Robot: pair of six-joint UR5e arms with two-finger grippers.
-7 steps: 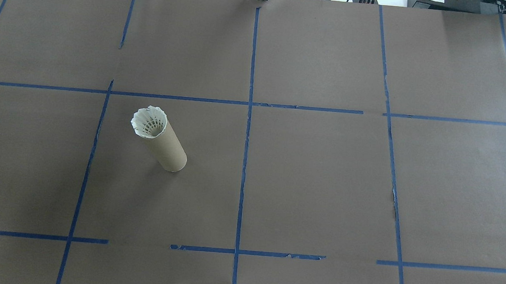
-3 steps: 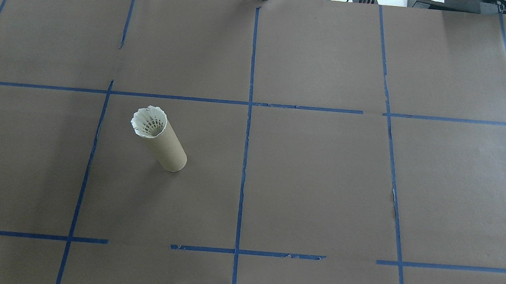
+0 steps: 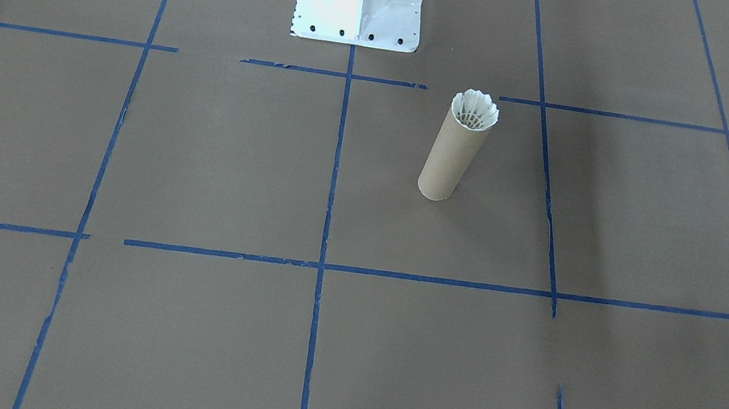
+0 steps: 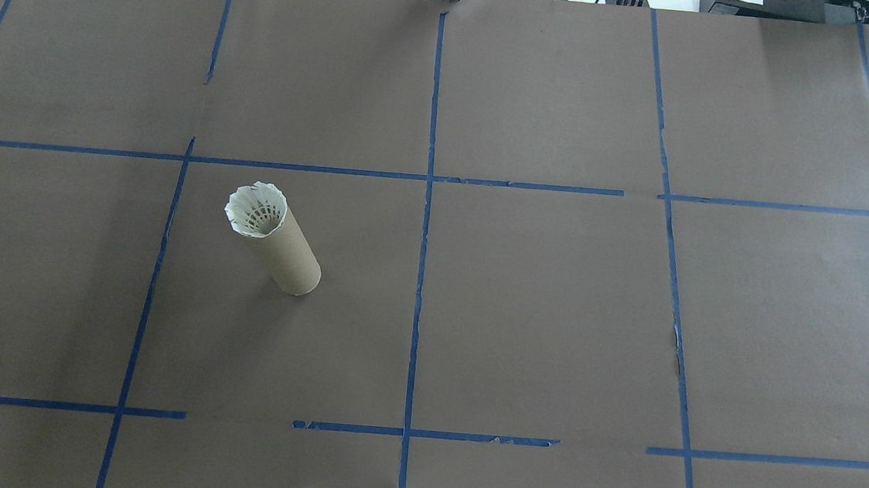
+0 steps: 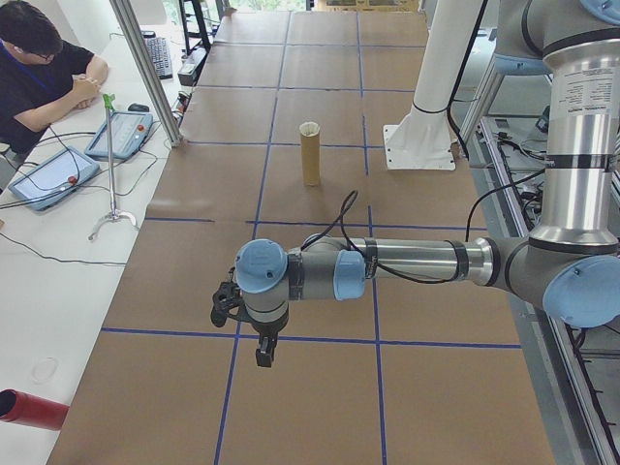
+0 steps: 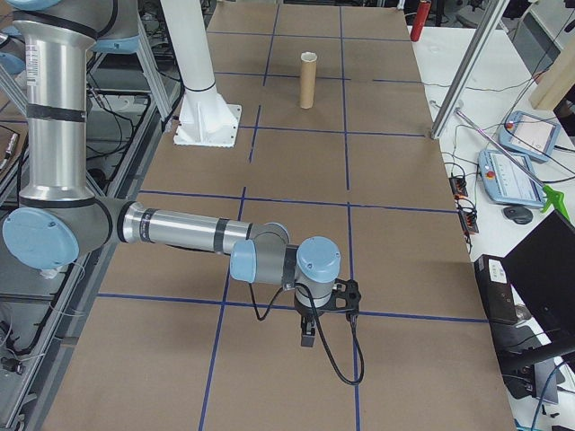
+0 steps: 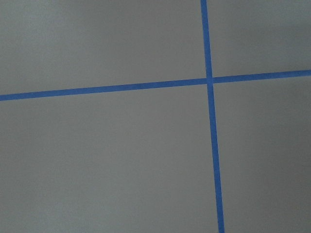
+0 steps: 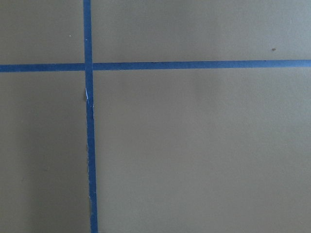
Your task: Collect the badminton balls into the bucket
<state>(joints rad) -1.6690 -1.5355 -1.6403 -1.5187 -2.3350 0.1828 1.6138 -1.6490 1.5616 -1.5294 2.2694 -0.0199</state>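
The bucket (image 4: 290, 251) stands upright on the brown worktop (image 4: 554, 300), its long axis vertical and its open mouth facing up, in the grid square left of the centre tape line (image 4: 420, 274) as we see it from overhead. A badminton ball (image 4: 256, 210) sits in that mouth, feather skirt up and flaring over the rim, cork end down inside and hidden from us. Both arms hang high over the worktop, well apart from the bucket. We see the left fingers (image 5: 263, 353) and the right fingers (image 6: 306, 338) only in the side views, pointing down and touching nothing; we cannot tell how far either pair is parted.
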